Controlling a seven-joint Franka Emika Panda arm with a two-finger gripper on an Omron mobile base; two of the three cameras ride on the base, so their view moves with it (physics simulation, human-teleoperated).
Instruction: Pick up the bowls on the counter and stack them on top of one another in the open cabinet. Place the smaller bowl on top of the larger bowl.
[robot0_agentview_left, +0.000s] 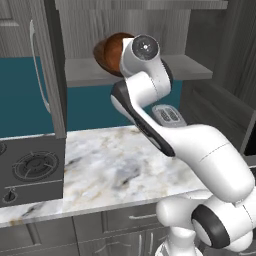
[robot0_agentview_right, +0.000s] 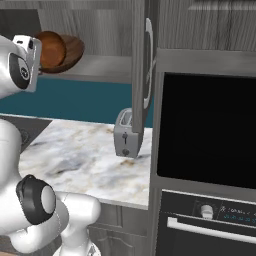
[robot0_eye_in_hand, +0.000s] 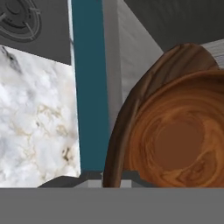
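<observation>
Raised to the shelf (robot0_agentview_left: 190, 67) of the open cabinet (robot0_agentview_right: 107, 67), with the gripper hidden behind the wrist in both base views; grip state impossible to tell. Right at the hand, the smaller bowl (robot0_agentview_right: 50, 48), reddish-brown, sitting inside the larger bowl (robot0_agentview_right: 74, 51), dark brown, both at the shelf. In the hand view, small bowl (robot0_eye_in_hand: 183, 135) close ahead, nested within the big bowl's rim (robot0_eye_in_hand: 127, 127). Well below the hand, the marble counter (robot0_agentview_left: 115, 170), with a toaster (robot0_agentview_right: 127, 134) standing on it and a stovetop (robot0_agentview_left: 30, 167) beside it
</observation>
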